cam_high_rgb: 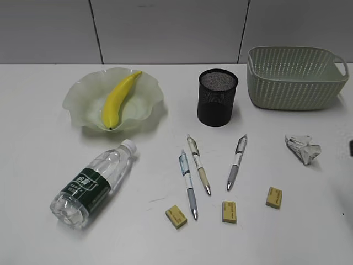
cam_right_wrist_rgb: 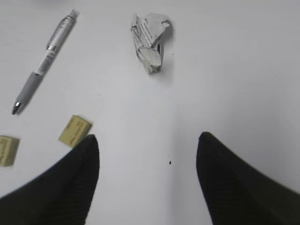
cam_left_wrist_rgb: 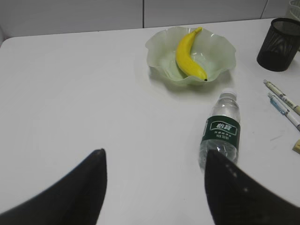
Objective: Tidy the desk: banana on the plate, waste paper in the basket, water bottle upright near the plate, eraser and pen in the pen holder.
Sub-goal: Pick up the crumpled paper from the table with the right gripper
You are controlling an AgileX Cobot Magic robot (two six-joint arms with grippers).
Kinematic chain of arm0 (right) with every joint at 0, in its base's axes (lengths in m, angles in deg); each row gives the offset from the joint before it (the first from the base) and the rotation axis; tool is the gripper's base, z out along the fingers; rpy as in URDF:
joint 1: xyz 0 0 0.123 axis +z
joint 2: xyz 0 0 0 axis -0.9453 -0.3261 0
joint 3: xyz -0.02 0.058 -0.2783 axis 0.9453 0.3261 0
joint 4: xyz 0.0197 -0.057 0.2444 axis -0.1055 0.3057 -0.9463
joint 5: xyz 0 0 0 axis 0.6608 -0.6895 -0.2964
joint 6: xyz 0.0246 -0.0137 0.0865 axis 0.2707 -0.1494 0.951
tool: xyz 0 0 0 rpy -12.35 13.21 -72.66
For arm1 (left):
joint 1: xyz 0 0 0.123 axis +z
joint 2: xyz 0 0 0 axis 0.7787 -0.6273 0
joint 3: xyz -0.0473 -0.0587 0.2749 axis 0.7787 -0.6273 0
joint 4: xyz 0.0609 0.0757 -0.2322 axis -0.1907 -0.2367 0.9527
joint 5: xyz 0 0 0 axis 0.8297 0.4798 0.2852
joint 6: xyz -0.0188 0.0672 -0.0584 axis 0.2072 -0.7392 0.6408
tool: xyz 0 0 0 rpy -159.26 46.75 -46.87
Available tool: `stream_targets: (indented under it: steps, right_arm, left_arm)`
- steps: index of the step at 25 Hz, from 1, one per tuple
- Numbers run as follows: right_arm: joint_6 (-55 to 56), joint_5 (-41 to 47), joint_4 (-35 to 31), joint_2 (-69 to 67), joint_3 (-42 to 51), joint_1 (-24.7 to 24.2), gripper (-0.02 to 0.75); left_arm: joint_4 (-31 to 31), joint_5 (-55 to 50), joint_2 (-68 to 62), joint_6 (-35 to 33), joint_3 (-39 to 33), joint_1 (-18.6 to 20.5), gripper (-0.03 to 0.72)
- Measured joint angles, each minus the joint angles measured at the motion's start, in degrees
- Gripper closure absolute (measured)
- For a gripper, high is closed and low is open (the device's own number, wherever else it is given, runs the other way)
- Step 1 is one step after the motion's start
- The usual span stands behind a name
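Observation:
The yellow banana (cam_high_rgb: 118, 99) lies in the ruffled green plate (cam_high_rgb: 77, 91) at the back left. In front of the plate the water bottle (cam_high_rgb: 94, 185) lies on its side, cap toward the plate. Three pens (cam_high_rgb: 198, 164) and three yellow erasers (cam_high_rgb: 229, 212) are spread on the desk in front of the black mesh pen holder (cam_high_rgb: 217, 97). The waste paper (cam_high_rgb: 303, 148) sits at the right, in front of the basket (cam_high_rgb: 295, 77). My left gripper (cam_left_wrist_rgb: 154, 154) hangs open, the bottle (cam_left_wrist_rgb: 221, 131) by its right finger. My right gripper (cam_right_wrist_rgb: 147, 138) is open short of the waste paper (cam_right_wrist_rgb: 150, 42).
In the right wrist view a pen (cam_right_wrist_rgb: 44, 63) and an eraser (cam_right_wrist_rgb: 75, 130) lie left of the gripper. A grey tiled wall backs the white desk (cam_high_rgb: 44, 165).

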Motion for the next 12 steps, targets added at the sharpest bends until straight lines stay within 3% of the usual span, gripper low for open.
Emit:
stream_targets:
  steps: [3,9,11,12]
  right_arm:
    - [-1.0,-3.6,-0.1,-15.3,-5.5,0.0,0.169]
    - [-2.7,-4.9,-0.1,-37.1,-16.6,0.0,0.155]
    - [-3.2,-5.9,-0.1,-40.9,-19.1,0.0,0.176]
    - [-3.3,-6.6,-0.1,-42.1,-19.7,0.0,0.221]
  left_arm:
    - [0.0,0.0,0.0,0.0,0.0,0.0,0.200]
    - [0.0,0.0,0.0,0.0,0.0,0.0,0.200]
    - [0.0,0.0,0.0,0.0,0.0,0.0,0.200]
    - [0.0,0.0,0.0,0.0,0.0,0.0,0.200]
